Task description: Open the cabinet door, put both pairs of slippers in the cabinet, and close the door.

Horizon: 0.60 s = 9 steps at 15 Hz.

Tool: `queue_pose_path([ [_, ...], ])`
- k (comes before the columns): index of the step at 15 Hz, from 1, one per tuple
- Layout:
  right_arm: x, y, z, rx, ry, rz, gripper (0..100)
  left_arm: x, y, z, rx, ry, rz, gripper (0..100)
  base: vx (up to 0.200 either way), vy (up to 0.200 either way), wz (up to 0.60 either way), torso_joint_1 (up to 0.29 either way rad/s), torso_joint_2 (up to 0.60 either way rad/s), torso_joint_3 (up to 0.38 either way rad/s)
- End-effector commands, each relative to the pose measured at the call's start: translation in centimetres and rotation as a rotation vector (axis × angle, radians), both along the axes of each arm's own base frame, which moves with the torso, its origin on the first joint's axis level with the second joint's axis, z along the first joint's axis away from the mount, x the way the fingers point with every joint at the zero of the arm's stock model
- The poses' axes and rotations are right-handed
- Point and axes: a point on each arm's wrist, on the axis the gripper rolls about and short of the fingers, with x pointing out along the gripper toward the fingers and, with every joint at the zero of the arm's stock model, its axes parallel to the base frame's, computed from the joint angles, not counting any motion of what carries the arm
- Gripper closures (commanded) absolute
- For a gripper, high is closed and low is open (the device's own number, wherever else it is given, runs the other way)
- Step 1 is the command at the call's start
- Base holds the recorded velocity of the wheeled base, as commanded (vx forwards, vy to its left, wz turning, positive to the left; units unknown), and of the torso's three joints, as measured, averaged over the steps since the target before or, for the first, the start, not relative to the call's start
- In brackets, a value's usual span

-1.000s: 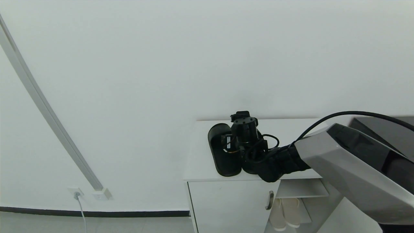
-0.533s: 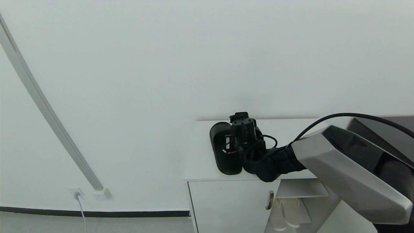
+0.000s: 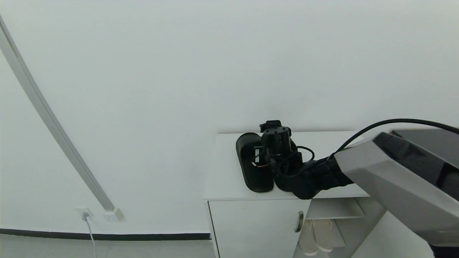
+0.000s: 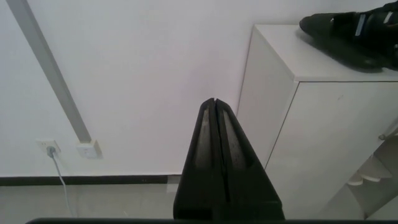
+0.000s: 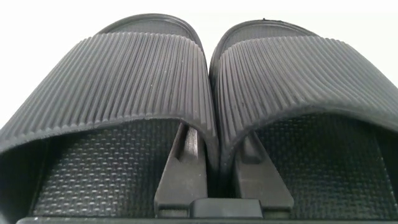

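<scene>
A pair of black ribbed slippers (image 3: 252,168) lies side by side on top of the white cabinet (image 3: 226,179). My right gripper (image 3: 261,157) reaches into them nearly level, from their open heel end. In the right wrist view its fingers (image 5: 183,162) run under the two straps, one in each slipper, pinching the slippers' (image 5: 149,81) touching inner walls. The cabinet's right side stands open, and a pale pair of slippers (image 3: 317,236) rests on the lower shelf. My left gripper (image 4: 214,124) hangs low, left of the cabinet (image 4: 311,137), shut with nothing in it.
The cabinet's left door (image 3: 258,229) is closed, with a handle (image 3: 299,221) at its right edge. An inner shelf (image 3: 333,209) sits above the pale slippers. A slanted wall duct (image 3: 53,122) and a socket with a cable (image 3: 85,216) are on the wall to the left.
My right gripper and the black slippers have shifted slightly right and back on the cabinet top. The right arm has swung with them.
</scene>
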Motion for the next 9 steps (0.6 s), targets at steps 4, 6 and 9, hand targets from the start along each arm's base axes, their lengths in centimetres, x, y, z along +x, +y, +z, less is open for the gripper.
queue_pose_path([
  [4, -10.9, -5.8, 6.9, 0.025, 0.001, 0.201, 100, 0.0, 0.0, 0.0, 0.002, 0.001, -0.001, 100, 0.000, 0.000, 0.00, 0.000, 0.00, 0.000],
  [6, -13.9, -7.0, 7.5, 0.024, 0.012, 0.266, 100, 0.0, 0.0, 0.0, 0.002, 0.001, -0.001, 100, 0.000, 0.000, 0.00, 0.000, 0.00, 0.000],
  [9, -17.7, -9.0, 8.3, 0.033, 0.022, 0.360, 100, 0.0, 0.0, 0.0, 0.002, 0.001, -0.001, 100, 0.000, 0.000, 0.00, 0.000, 0.00, 0.000],
])
